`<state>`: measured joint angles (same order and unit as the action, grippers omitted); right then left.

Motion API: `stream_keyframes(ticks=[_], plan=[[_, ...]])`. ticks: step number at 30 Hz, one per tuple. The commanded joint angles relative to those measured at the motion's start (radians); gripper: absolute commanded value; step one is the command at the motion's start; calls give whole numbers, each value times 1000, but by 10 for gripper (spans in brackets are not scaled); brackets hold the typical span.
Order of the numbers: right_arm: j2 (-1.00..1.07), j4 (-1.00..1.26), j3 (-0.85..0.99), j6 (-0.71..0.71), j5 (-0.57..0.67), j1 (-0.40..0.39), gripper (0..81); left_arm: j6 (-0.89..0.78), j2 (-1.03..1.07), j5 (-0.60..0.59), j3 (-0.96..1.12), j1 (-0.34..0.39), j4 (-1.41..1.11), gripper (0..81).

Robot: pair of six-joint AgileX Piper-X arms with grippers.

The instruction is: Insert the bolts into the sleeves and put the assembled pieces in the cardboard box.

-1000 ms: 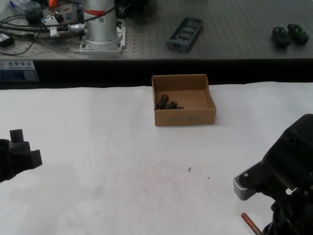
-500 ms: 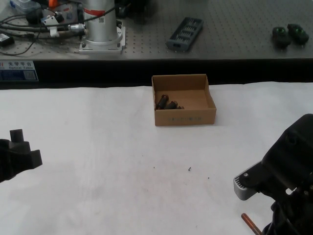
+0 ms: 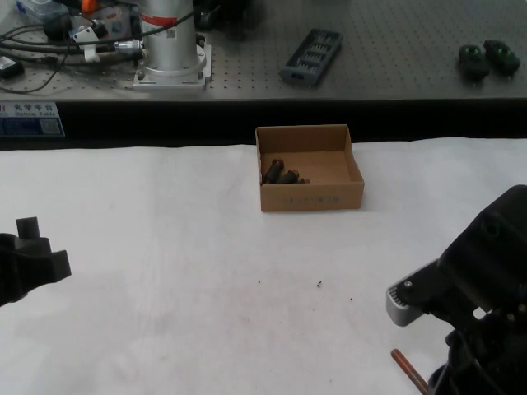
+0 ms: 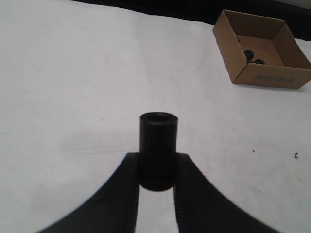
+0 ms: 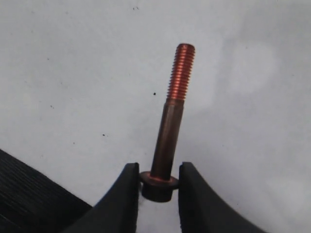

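Observation:
My left gripper (image 4: 156, 167) is shut on a black sleeve (image 4: 157, 145), whose open bore points away from the wrist; the left arm (image 3: 29, 263) sits at the bench's left edge. My right gripper (image 5: 156, 182) is shut on the head of a copper bolt (image 5: 171, 116), threaded end pointing outward. In the high view the bolt (image 3: 408, 369) sticks out from under the right arm (image 3: 473, 313) at the front right. The cardboard box (image 3: 310, 197) stands at the back middle with dark assembled pieces (image 3: 282, 174) inside, also seen as the box (image 4: 262, 77) in the left wrist view.
White cloth (image 3: 181, 280) covers the bench. Behind it a perforated metal table carries a silver arm base (image 3: 169, 45), cables, a grey ridged block (image 3: 311, 53) and two dark knobs (image 3: 490, 58).
The right arm has shifted slightly left and up, carrying the bolt with it. The left arm and the box are as before.

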<state>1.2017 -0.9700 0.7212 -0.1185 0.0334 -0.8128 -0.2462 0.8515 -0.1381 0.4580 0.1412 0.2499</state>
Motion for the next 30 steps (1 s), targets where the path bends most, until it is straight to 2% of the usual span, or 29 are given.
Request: stream_keyframes(ticks=[1, 6, 17, 20, 23, 27, 30], plan=[[-10, 41, 9, 6, 60, 7, 181, -9, -10, -9, 4, -2, -20, 44], [-10, 29, 9, 6, 65, 7, 217, -9, -10, -9, 4, -2, -20, 44], [-10, 32, 9, 9, 67, 7, 214, -17, -10, -32, 4, -2, -20, 44], [-8, 36, -11, 30, 112, 3, 214, -17, -10, -32, 4, -2, -20, 44], [8, 38, -59, 50, 114, -18, 214, -24, -10, -80, 4, -2, -20, 44], [42, 51, -96, 67, 116, -38, 214, -17, -10, -225, 4, -2, -20, 44], [59, 123, -102, 94, 119, -40, 214, -17, -10, -278, 4, 4, -20, 44]])
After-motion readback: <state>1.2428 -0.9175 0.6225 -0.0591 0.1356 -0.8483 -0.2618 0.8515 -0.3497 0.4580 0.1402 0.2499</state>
